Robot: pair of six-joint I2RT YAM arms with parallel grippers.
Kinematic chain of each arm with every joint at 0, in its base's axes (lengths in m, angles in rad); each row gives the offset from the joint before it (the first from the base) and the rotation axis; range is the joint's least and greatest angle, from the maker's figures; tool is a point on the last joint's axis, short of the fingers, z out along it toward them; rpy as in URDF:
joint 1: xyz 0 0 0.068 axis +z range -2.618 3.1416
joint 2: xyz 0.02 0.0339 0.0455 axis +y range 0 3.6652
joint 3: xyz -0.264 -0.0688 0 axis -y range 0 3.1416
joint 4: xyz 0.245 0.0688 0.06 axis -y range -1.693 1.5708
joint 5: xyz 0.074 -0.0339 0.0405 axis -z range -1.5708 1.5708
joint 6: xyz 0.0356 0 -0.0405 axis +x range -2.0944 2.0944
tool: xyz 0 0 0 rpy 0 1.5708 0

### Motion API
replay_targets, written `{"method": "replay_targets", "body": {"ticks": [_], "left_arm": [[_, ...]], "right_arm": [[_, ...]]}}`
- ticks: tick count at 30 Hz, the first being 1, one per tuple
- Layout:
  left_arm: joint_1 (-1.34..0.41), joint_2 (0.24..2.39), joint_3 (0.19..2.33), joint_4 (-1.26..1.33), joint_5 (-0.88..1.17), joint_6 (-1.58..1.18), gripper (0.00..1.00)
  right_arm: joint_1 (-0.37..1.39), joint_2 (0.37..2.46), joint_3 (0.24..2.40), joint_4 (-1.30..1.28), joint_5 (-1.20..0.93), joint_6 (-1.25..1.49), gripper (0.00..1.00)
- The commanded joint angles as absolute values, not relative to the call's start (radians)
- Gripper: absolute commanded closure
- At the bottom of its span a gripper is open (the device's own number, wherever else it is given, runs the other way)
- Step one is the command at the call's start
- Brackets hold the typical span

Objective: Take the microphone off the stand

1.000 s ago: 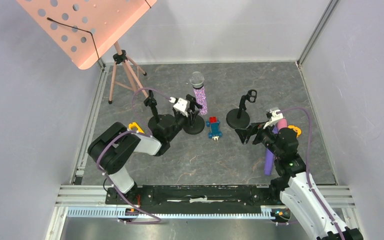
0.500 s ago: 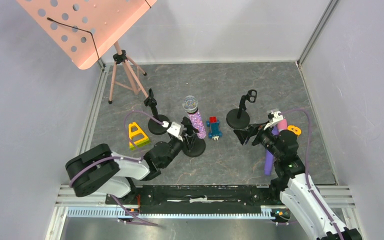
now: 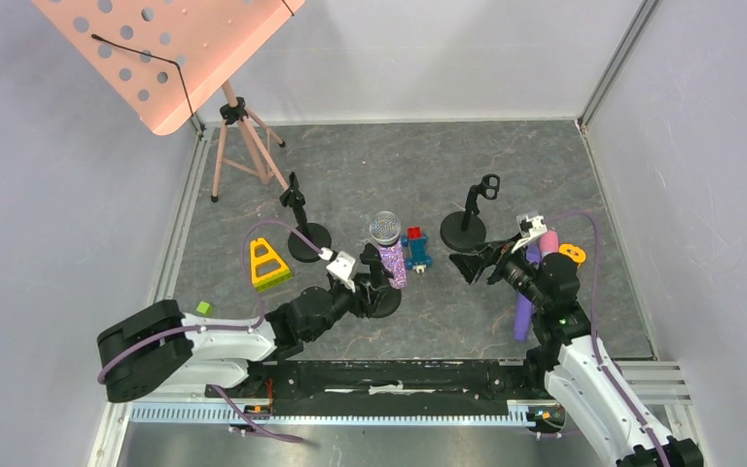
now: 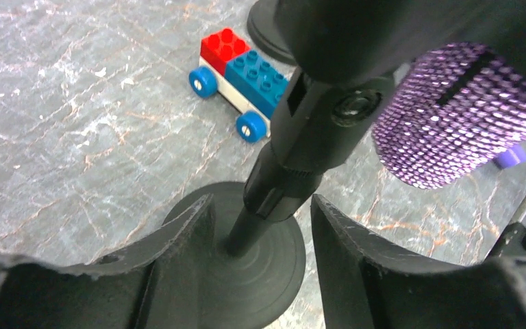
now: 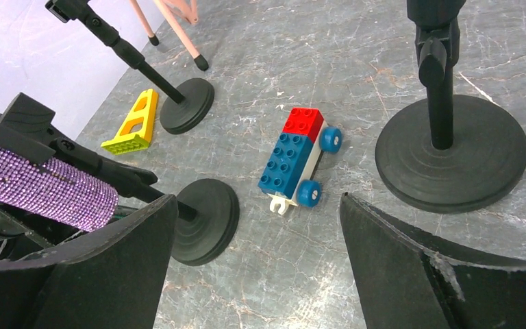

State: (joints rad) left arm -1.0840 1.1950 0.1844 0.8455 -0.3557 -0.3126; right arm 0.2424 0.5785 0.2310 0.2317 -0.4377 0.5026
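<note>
The microphone [image 3: 390, 261] has a purple glitter body and a silver mesh head, and sits tilted in the clip of a black round-based stand [image 3: 383, 304]. My left gripper [image 3: 373, 279] reaches in low from the left and is partly open around the stand's pole. In the left wrist view my gripper [image 4: 260, 205] has the pole between its fingers above the base [image 4: 277, 271], with the microphone [image 4: 452, 116] at upper right. My right gripper [image 3: 481, 263] is open and empty, to the right of the stand. In the right wrist view it [image 5: 257, 240] faces the microphone [image 5: 34, 185] and the base [image 5: 205, 219].
A red and blue toy car [image 3: 415, 248] lies just behind the microphone stand. Two empty black stands [image 3: 306, 238] [image 3: 464, 229] stand further back. A yellow wedge [image 3: 267, 263] lies left, and a pink music stand [image 3: 175, 49] is at the back left. Purple and pink tubes [image 3: 523, 311] lie by the right arm.
My left arm has pulled the stand with the microphone toward the near edge, from beside the toy car to in front of it. The right arm has barely moved.
</note>
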Motion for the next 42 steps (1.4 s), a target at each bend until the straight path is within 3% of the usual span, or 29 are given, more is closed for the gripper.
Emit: {"method": "replay_targets", "body": {"ticks": [1,3,6,9,18,24,28,36,42], "left_arm": [[-1.081,1.093,0.189,0.722,-0.292,-0.276,0.35],[-1.081,1.019,0.188,0.635,-0.250,-0.237,0.27],[-1.073,0.899,0.188,0.515,-0.178,-0.178,0.08],[-1.032,0.793,0.215,0.398,-0.067,-0.138,0.01],[-0.700,0.752,0.279,0.326,0.398,-0.067,0.00],[-0.653,0.900,0.361,0.356,0.564,0.075,0.02],[-0.625,1.004,0.388,0.425,0.681,0.111,0.08],[-0.605,1.146,0.420,0.559,0.754,0.098,0.15],[-0.602,1.225,0.439,0.613,0.785,0.086,0.28]], "right_arm": [[0.248,0.557,0.244,0.257,-0.464,0.499,0.07],[0.248,0.546,0.244,0.267,-0.499,0.483,0.07],[0.249,0.523,0.227,0.311,-0.600,0.446,0.07],[0.248,0.509,0.226,0.313,-0.641,0.421,0.06],[0.249,0.542,0.227,0.316,-0.642,0.439,0.06],[0.250,0.561,0.226,0.317,-0.623,0.452,0.07],[0.249,0.554,0.235,0.304,-0.624,0.452,0.07],[0.250,0.560,0.233,0.302,-0.614,0.449,0.07],[0.249,0.573,0.232,0.304,-0.607,0.447,0.07]]}}
